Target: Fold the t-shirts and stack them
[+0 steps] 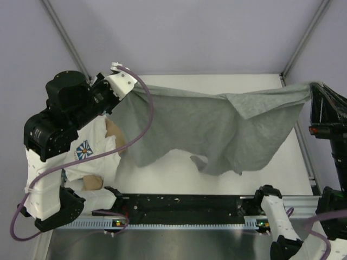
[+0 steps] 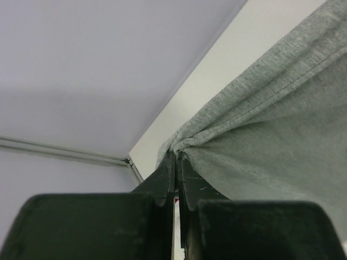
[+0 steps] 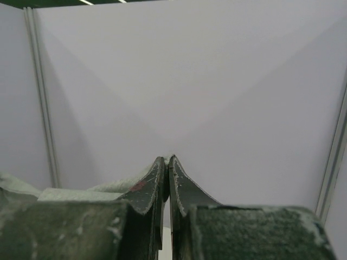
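A heather-grey t-shirt (image 1: 217,127) hangs stretched in the air between my two grippers, its lower edge sagging toward the white table (image 1: 168,176). My left gripper (image 1: 132,86) is shut on its left corner; in the left wrist view the cloth (image 2: 260,119) bunches at the fingertips (image 2: 177,154). My right gripper (image 1: 313,86) is shut on the right corner; in the right wrist view a sliver of grey cloth (image 3: 65,192) shows beside the closed fingers (image 3: 166,160). A white tee with a blue-white flower print (image 1: 87,154) lies at the left over a tan tee (image 1: 115,135).
The white and tan tees sit partly under my left arm (image 1: 59,124). A black rail (image 1: 184,208) runs along the table's near edge. Pale walls and metal frame posts (image 1: 65,38) enclose the table.
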